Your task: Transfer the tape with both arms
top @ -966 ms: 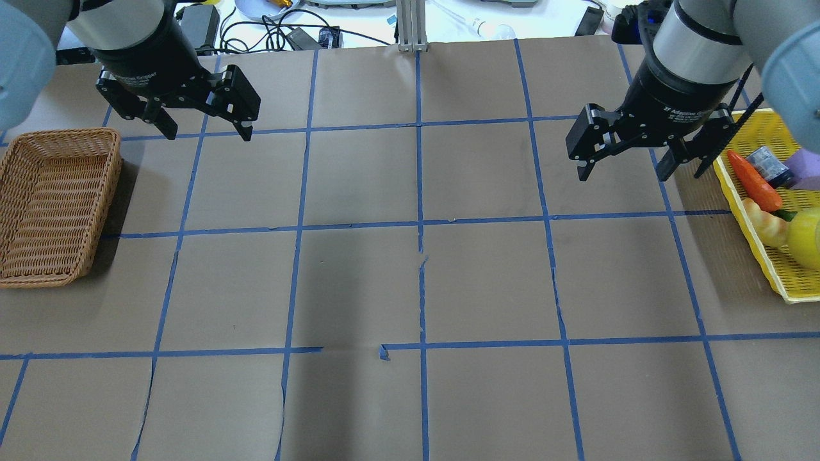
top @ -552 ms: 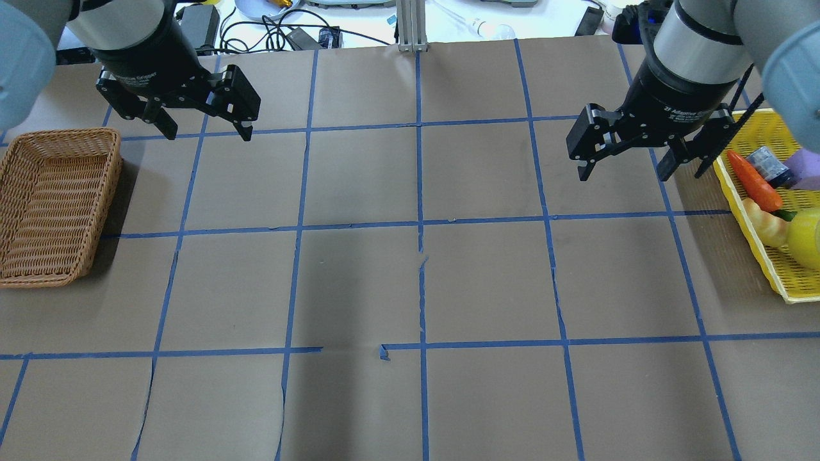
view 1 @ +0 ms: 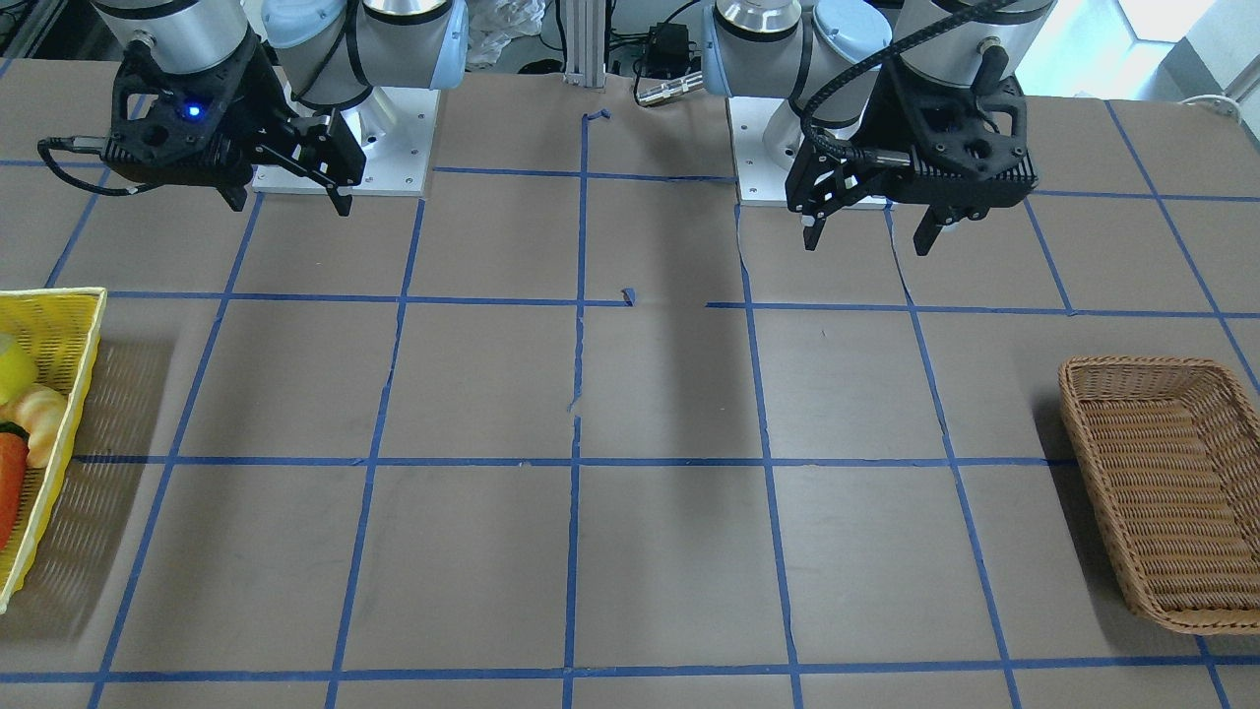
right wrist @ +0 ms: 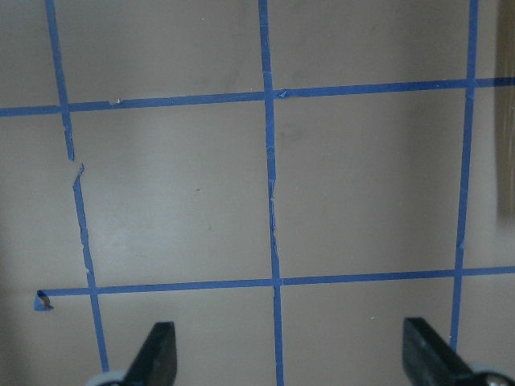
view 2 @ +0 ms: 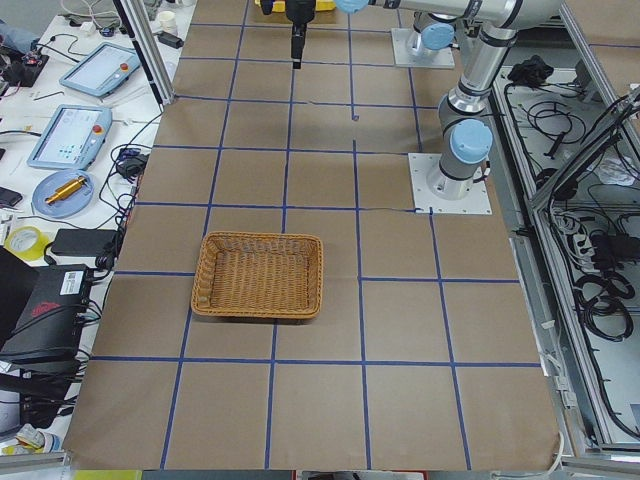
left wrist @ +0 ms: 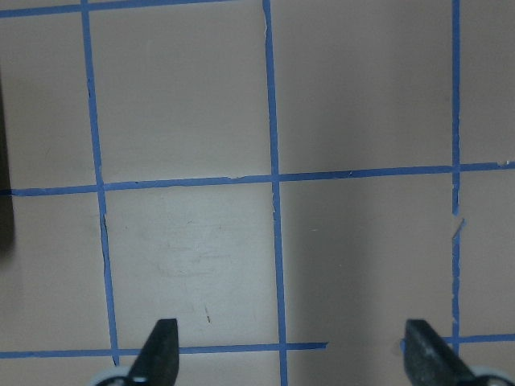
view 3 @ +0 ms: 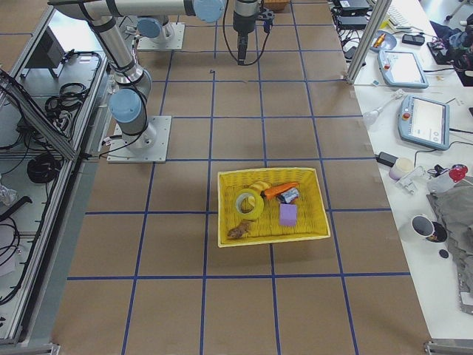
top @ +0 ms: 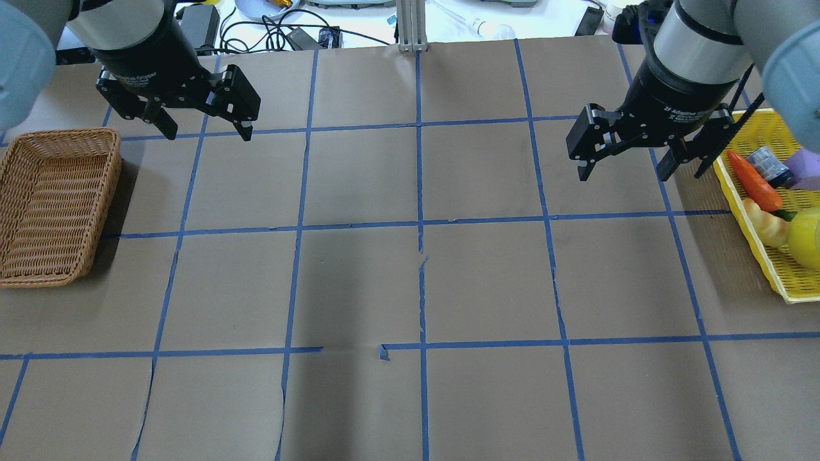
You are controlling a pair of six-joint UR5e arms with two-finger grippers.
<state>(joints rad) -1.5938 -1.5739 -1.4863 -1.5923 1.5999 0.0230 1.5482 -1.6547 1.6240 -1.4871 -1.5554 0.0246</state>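
The yellow tape roll (view 3: 249,203) lies in the yellow mesh basket (view 3: 273,239) at the table's right end. Its edge also shows in the overhead view (top: 806,237) and in the front view (view 1: 12,366). My right gripper (top: 621,174) hangs open and empty above the table, left of that basket and apart from the tape; it also shows in the front view (view 1: 288,205) and the right wrist view (right wrist: 290,346). My left gripper (top: 208,131) hangs open and empty at the far left, near the wicker basket; it also shows in the front view (view 1: 866,243) and the left wrist view (left wrist: 290,346).
An empty brown wicker basket (top: 106,211) sits at the left end. The yellow basket (top: 772,262) also holds a toy carrot (top: 753,179), a bread-like toy (top: 765,225), a small can (top: 769,164) and a purple block (top: 804,166). Blue tape lines grid the brown table.
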